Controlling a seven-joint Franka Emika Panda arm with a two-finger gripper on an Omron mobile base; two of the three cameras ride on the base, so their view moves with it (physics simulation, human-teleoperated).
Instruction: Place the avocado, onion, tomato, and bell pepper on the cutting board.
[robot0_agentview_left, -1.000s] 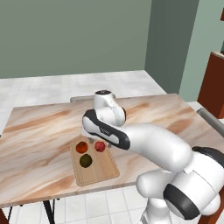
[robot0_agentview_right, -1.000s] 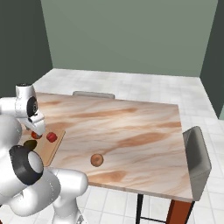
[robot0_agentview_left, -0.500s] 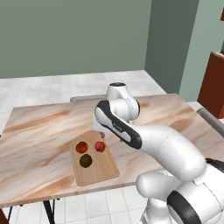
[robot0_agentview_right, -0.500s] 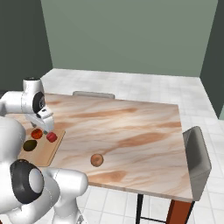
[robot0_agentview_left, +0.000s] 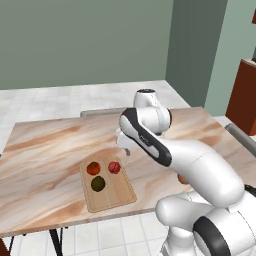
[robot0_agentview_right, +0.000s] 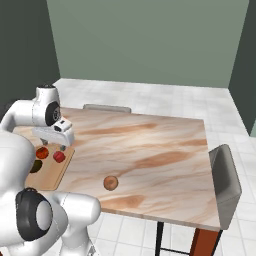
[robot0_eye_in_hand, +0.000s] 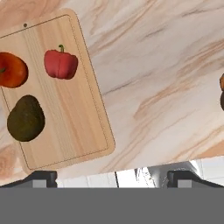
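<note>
From my remote seat I saw the gripper (robot0_agentview_right: 63, 146) hovering above the table (robot0_agentview_right: 150, 150) just past the cutting board (robot0_agentview_left: 120, 192), its jaws spread with nothing between them. The avocado (robot0_eye_in_hand: 26, 118), the tomato (robot0_eye_in_hand: 11, 70) and the bell pepper (robot0_eye_in_hand: 61, 64) lay apart from one another on the board. The onion (robot0_agentview_right: 110, 183) sat alone on the bare tabletop, well apart from the board, near the table's front edge
</note>
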